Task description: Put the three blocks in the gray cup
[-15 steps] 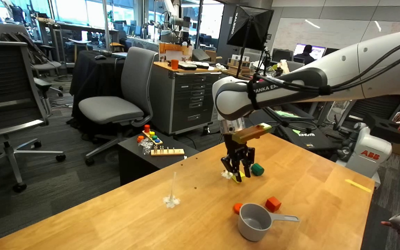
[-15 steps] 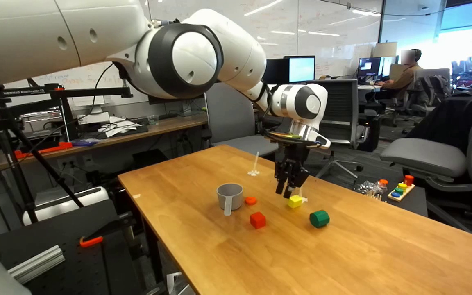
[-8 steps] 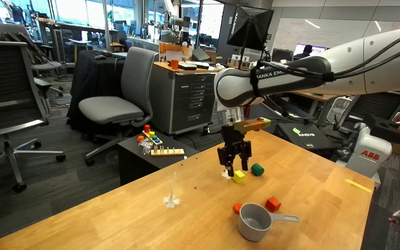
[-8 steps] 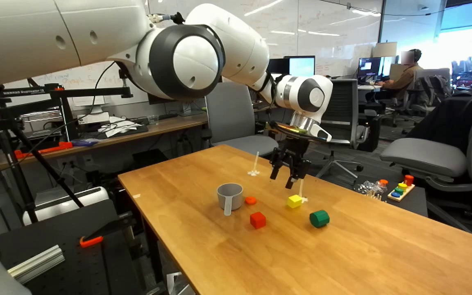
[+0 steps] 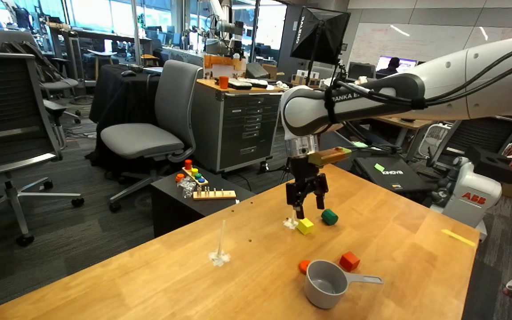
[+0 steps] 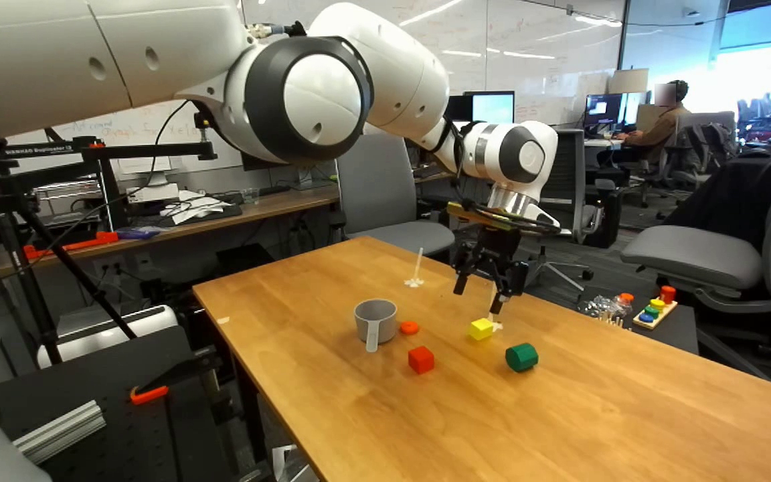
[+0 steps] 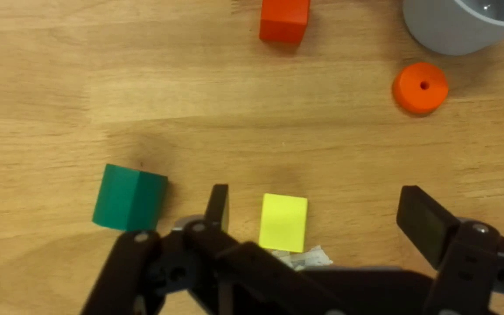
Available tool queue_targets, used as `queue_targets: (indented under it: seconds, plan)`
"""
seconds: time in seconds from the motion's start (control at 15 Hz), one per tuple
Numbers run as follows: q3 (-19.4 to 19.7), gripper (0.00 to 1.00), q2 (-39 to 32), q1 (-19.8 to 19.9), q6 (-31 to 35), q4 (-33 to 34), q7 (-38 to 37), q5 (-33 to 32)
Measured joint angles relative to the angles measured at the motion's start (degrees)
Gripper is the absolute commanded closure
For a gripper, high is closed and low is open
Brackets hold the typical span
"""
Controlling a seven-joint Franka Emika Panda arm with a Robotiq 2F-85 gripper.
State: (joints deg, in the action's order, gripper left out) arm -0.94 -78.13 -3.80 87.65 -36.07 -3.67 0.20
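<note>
Gripper [image 5: 310,212] has gone up from close by the yellow block [image 5: 306,226] since a second ago, fingers [image 7: 427,227] spread wider now; blocks and gray cup [image 5: 316,294] haven't shifted.

Near to far, in an exterior view: gray cup stands upright on the near part of the table [image 5: 171,275], handle [image 5: 366,279] pointing right. Orange disc [image 5: 302,266] just beside it, far-left side; wrist view shows a small hole in its top and a gap to the cup. Red-orange block [image 5: 349,261] on the table near the cup, on the far side of the handle, apart from the cup wall. Thin white stick [image 5: 222,235] with a taped foot stands well left.

Farther back, yellow block on the table, white tape [image 5: 290,224] close at its left side, can't tell if touching. Green block [image 5: 330,217], many-sided, right of yellow and a bit farther, apart from it. All three blocks outside the cup.

Gripper is released, raised above the table by the yellow block, fingers wide apart. Wrist view has yellow between the fingers, down on the wood, left of middle.

Beyond the table, far left: black stand [image 5: 174,222] with a wooden peg board [image 5: 214,194] on top, then gray chair [image 5: 142,138], then drawer cabinet [image 5: 247,120]. Far right: white robot [image 5: 471,209] marked ABB. Softbox light [image 5: 318,35] farther back, right of the cabinet.
</note>
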Motion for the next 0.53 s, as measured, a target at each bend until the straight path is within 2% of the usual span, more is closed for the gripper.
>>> queue_targets:
  seconds: [0.53]
  plan:
    - [0.8,0.0,-3.0,-0.7,2.1,0.3,0.1,-1.9]
